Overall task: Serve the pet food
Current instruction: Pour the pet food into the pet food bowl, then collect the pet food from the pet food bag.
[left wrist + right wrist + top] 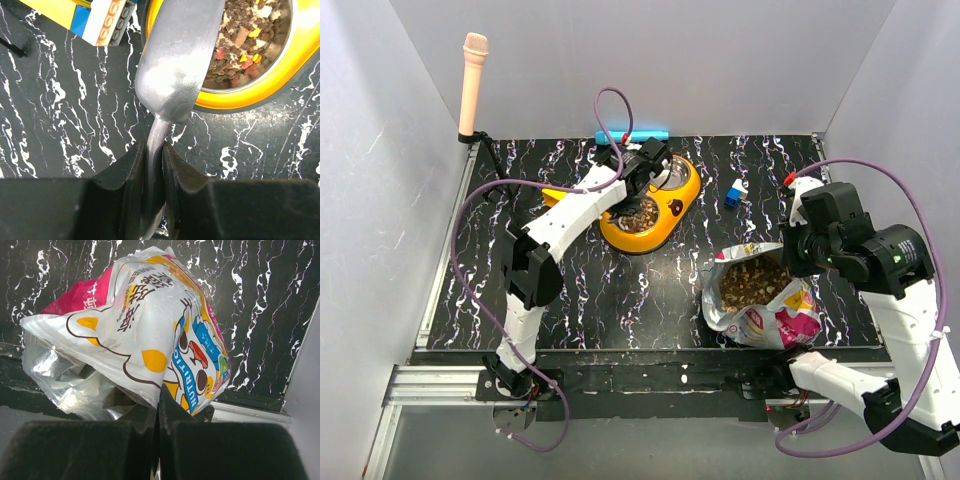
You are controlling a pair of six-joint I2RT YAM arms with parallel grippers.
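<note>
Gripping spoon: left gripper (154, 150) clenched on the spoon (175, 65) handle, scoop over the yellow double bowl (260, 95) rim.
Right arm: right gripper (158, 405) pinched on the bag (145, 325) edge, right of the bowl.
Bowl contents: pet food (250, 40) in its nearer cup; more inside the open bag.

A black counter (650, 300) veined with white, enclosed by plain white walls, carries a yellow plastic double bowl (692, 188) with steel inserts at far centre. A grey metal spoon (175, 65) reaches over the bowl's yellow rim. Just left of the bowl lies a cluster of yellow, blue, white and grey toy bricks (100, 20). A small blue-and-white brick (734, 193) sits to its right, apart from it. A light-blue bar (645, 136) lies along the far edge. A peach-coloured cylinder (473, 85) stands upright at the far-left corner. Near right, a crumpled white, blue and pink foil bag (785, 322) printed with a cartoon animal has its mouth open.
</note>
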